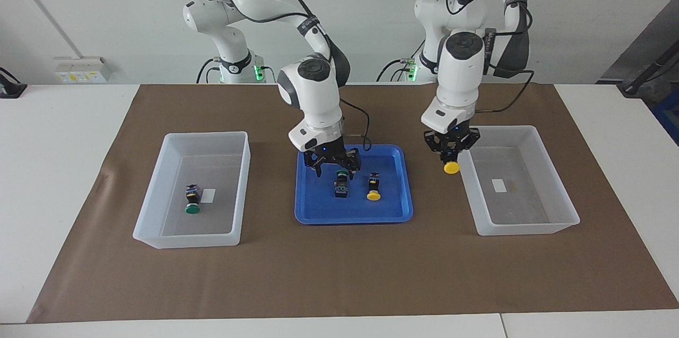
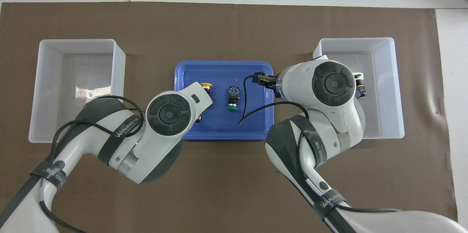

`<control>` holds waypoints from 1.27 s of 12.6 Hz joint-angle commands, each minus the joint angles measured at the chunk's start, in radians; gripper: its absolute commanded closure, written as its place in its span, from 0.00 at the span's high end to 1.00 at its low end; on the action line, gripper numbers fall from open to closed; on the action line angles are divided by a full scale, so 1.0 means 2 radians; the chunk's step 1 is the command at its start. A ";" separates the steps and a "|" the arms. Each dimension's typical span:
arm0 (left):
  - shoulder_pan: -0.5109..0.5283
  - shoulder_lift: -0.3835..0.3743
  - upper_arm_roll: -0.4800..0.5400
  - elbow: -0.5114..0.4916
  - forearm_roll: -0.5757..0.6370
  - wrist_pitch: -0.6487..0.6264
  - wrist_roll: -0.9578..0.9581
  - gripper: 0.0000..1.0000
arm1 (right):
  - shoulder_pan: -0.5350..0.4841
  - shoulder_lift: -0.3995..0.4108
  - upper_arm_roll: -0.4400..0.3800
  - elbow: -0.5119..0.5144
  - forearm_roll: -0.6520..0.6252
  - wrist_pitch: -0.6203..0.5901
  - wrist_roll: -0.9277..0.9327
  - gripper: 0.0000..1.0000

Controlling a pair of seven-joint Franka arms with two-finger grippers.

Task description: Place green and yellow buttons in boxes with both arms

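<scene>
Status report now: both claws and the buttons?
Left claw shut on yellow button, beside empty box. Right claw open over blue tray, above green button. Nothing in the way.

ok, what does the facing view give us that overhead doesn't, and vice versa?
Facing only: the left gripper shut on the held yellow button at the rim of the left-end box, and the right gripper open over the blue tray.
Overhead only: the tray green button in full, with its cap unobstructed.
Both: the tray yellow button and the boxed green button in the right-end box.
</scene>
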 commanded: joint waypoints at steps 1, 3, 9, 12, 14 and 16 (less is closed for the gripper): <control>0.064 0.011 -0.005 0.024 -0.042 0.005 0.090 0.00 | 0.006 0.026 0.001 0.015 -0.026 0.023 -0.003 1.00; 0.110 0.015 -0.005 0.018 -0.078 0.042 0.165 0.00 | 0.006 0.027 0.001 0.008 -0.032 0.023 -0.034 1.00; 0.173 0.063 -0.005 0.001 -0.085 0.140 0.252 0.00 | 0.007 0.035 0.002 0.005 -0.061 0.023 -0.044 0.71; 0.183 0.070 -0.004 -0.008 -0.086 0.172 0.250 0.00 | 0.010 0.035 0.002 -0.010 -0.060 0.023 -0.042 0.52; 0.197 0.068 -0.004 -0.050 -0.086 0.239 0.252 0.00 | 0.010 0.035 0.002 -0.010 -0.060 0.023 -0.042 0.50; 0.192 0.074 -0.004 -0.070 -0.086 0.290 0.250 0.00 | 0.010 0.034 0.002 -0.008 -0.060 0.020 -0.039 0.00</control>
